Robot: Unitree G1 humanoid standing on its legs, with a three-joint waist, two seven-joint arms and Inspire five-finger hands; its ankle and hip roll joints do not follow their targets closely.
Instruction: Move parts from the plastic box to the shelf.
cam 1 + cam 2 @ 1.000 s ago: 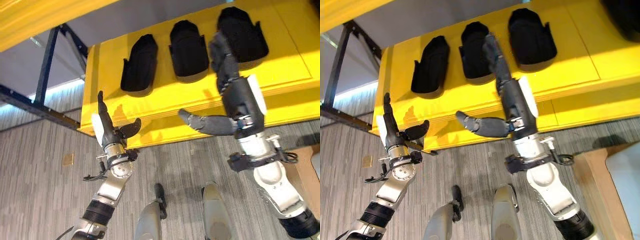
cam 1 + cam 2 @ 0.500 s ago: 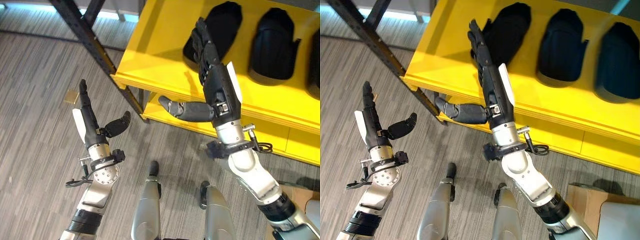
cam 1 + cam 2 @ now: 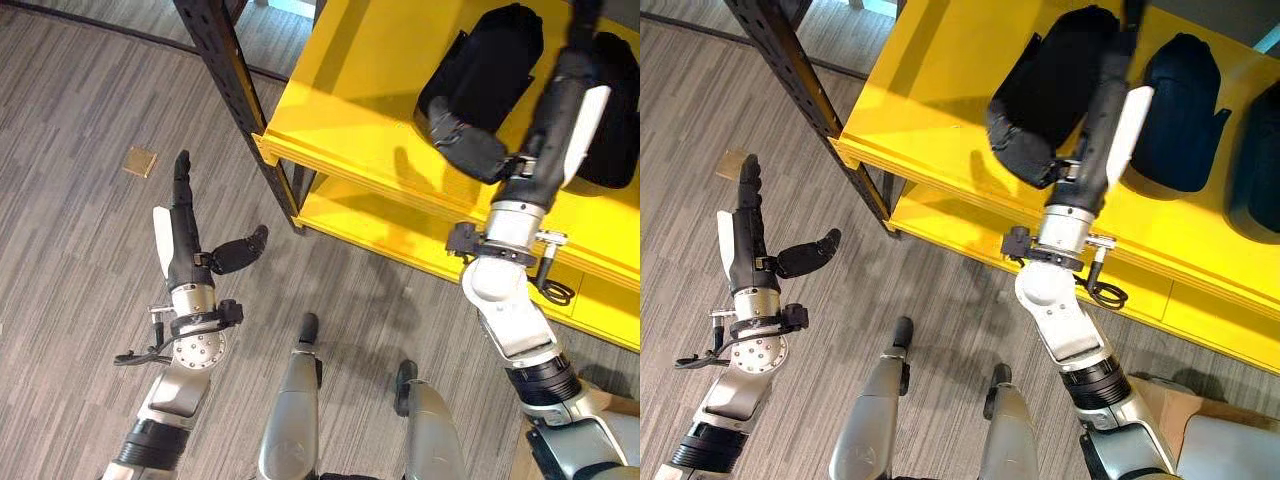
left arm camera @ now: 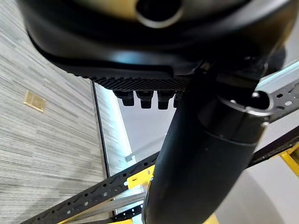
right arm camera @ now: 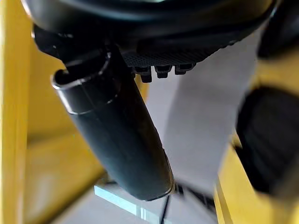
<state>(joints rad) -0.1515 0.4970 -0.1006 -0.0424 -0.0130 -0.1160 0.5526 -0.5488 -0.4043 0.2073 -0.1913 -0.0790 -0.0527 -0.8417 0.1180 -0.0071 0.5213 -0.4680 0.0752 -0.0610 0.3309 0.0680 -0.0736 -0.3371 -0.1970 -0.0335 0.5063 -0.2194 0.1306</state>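
Shelf [image 3: 940, 120] with three black parts [image 3: 1055, 85], both hands' [image 3: 180, 225] fingers straight, empty.

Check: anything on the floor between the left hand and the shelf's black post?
Nothing: bare grey floor between left hand and black post, in the left eye view.

You are working in what looks like a workshop or storeroom: a yellow shelf [image 3: 370, 110] on a black perforated steel post [image 3: 240, 95] holds a row of matching black moulded parts [image 3: 1185, 110], and the floor [image 3: 70, 250] is grey striped carpet.
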